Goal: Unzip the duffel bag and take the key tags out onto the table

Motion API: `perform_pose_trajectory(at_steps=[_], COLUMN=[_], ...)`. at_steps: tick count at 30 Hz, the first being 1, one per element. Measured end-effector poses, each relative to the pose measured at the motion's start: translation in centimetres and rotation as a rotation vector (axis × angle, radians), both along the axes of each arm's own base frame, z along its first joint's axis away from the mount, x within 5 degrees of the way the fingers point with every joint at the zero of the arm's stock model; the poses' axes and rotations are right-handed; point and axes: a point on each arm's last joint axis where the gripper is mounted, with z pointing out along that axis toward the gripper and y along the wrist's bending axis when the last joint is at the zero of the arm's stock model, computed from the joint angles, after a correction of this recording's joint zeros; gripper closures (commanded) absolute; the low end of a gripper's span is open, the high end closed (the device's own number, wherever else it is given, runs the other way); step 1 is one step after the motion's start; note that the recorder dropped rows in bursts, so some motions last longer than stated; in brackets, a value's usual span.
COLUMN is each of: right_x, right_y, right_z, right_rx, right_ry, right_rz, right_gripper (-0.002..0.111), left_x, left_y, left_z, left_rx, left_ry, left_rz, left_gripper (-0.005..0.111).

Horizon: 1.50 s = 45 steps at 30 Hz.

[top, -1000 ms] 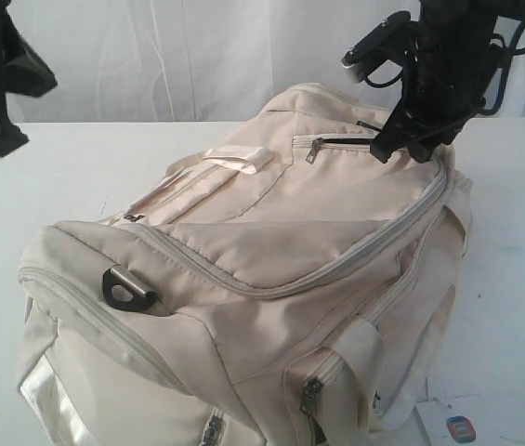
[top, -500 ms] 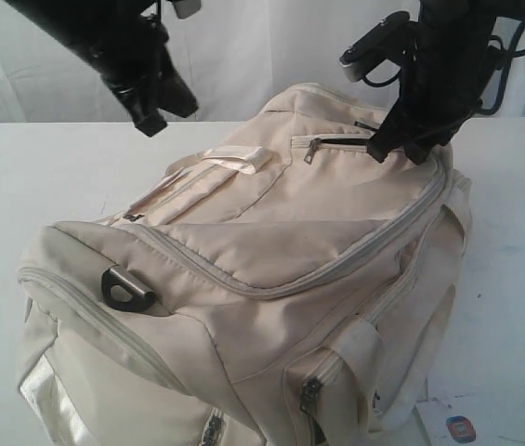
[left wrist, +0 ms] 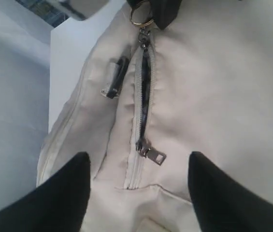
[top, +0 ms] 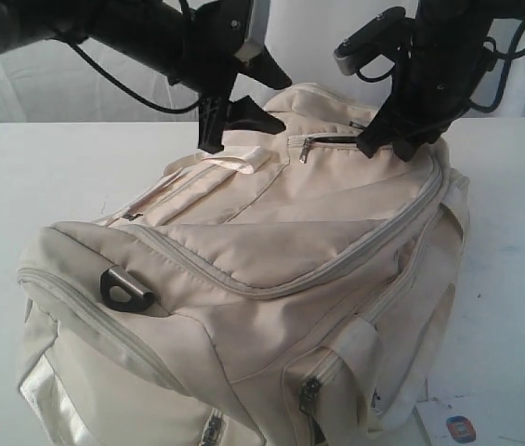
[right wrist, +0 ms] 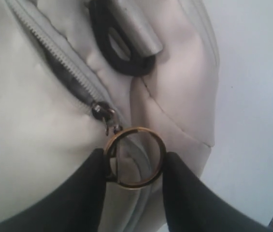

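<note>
The left gripper point(top: 234, 125) has swung in from the table's point(top: 58, 177) left edge. It now hangs with its claw spread over the zip pocket point(top: 322, 141) at the far end of the duffel bag point(top: 271, 251), its fingers straddling the metal pull tab point(left wrist: 150, 152). The right gripper point(right wrist: 134, 159) has kept its place, pinching the brass ring point(right wrist: 135, 157) at the pocket's other end. The slit gapes dark, but no key tags show; they are probably inside. Both arms look set to widen the opening.

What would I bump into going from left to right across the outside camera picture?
Black plastic D-ring, left black gripper, small metal zipper pull, right black gripper, white card with red-blue logo.
</note>
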Motion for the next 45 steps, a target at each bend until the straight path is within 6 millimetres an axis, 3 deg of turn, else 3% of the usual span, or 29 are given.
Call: perform_pose_trajectory(at_steps=[11, 17, 19, 21, 22, 23, 28, 34, 45], right_x=[-0.8, -0.8, -0.8, -0.8, -0.8, -0.8, -0.8, -0.7, -1.0], right_y=[0.0, 0.0, 0.0, 0.0, 0.0, 0.0, -0.5, -2.3, -3.3], right_z=[2.6, 2.8, 2.8, 2.8, 2.8, 2.8, 2.7, 2.4, 2.1], right_rx=[0.092, 0.096, 0.096, 0.096, 0.096, 0.094, 0.056, 0.057, 0.041], right_ry=[-0.087, -0.091, -0.091, -0.091, -0.091, -0.092, -0.085, -0.002, 0.077], right_rz=[0.011, 0.012, 0.012, 0.012, 0.012, 0.012, 0.005, -0.069, -0.068], right_gripper=[0.107, 0.107, 0.107, 0.107, 0.107, 0.107, 0.107, 0.107, 0.107], left_x=[0.3, 1.0, 1.2, 1.3, 1.3, 1.4, 1.7, 1.7, 2.3], left_y=[-5.5, -6.2, -6.2, -6.2, -6.2, -6.1, -6.2, -6.5, -6.1], left_z=[-3.8, -5.5, -5.3, -5.3, -5.3, -5.3, -5.1, -4.9, -4.7], left_rx=[-0.062, -0.055, -0.062, -0.064, -0.064, -0.065, -0.078, -0.092, -0.093], left_ry=[-0.077, -0.090, -0.104, -0.111, -0.112, -0.114, -0.132, -0.145, -0.191], left_rz=[0.046, 0.097, 0.119, 0.129, 0.131, 0.134, 0.178, 0.209, 0.264], left_gripper=[0.040, 0.042, 0.056, 0.081, 0.099, 0.107, 0.107, 0.107, 0.107])
